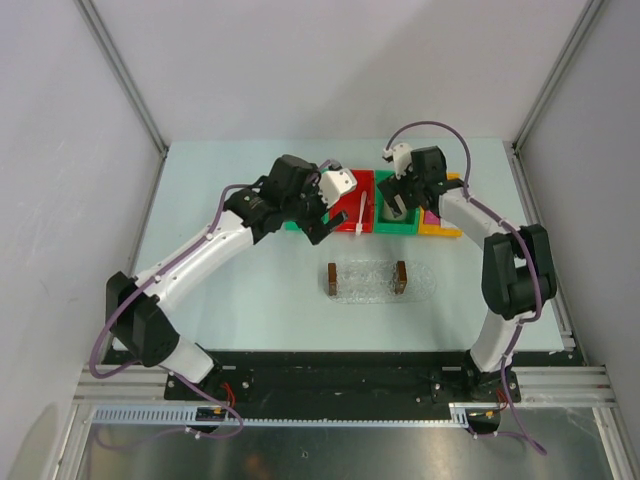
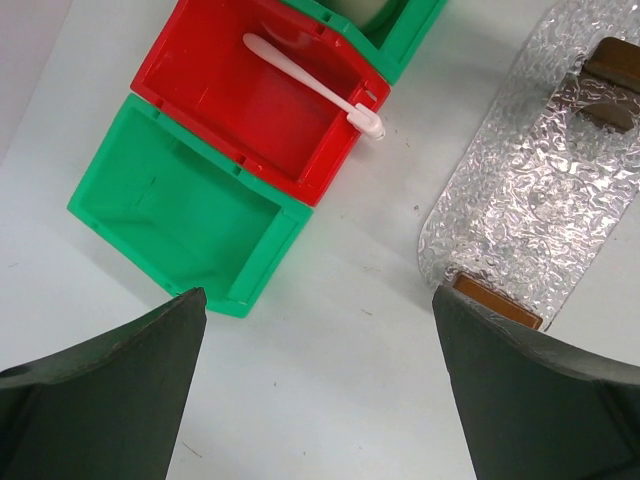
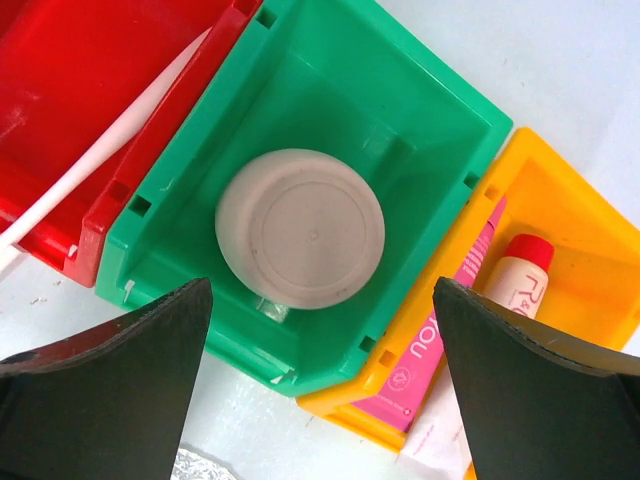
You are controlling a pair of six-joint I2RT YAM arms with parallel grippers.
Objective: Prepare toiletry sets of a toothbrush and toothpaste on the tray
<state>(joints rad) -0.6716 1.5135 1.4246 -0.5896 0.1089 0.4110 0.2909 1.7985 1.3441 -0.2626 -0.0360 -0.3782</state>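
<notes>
The white toothbrush [image 2: 310, 85] lies slanted in the red bin [image 2: 255, 100], its head poking over the front rim; it also shows as toothbrush [image 1: 358, 214] and toothbrush [image 3: 110, 150]. A magenta toothpaste [image 3: 445, 350] tube lies in the yellow bin [image 3: 570, 190]. The clear bumpy tray [image 1: 368, 282] with two brown handles sits in front of the bins with nothing in it, also seen as tray [image 2: 540, 190]. My left gripper [image 2: 320, 390] hangs open over bare table between the green bin [image 2: 180, 215] and the tray. My right gripper [image 3: 320, 390] is open above the front of a second green bin [image 3: 400, 120].
A beige round cup [image 3: 300, 228] stands upside down in the second green bin. A pale tube with a red cap [image 3: 520, 280] lies beside the toothpaste in the yellow bin. The bins form one row at the table's back. White walls enclose the table.
</notes>
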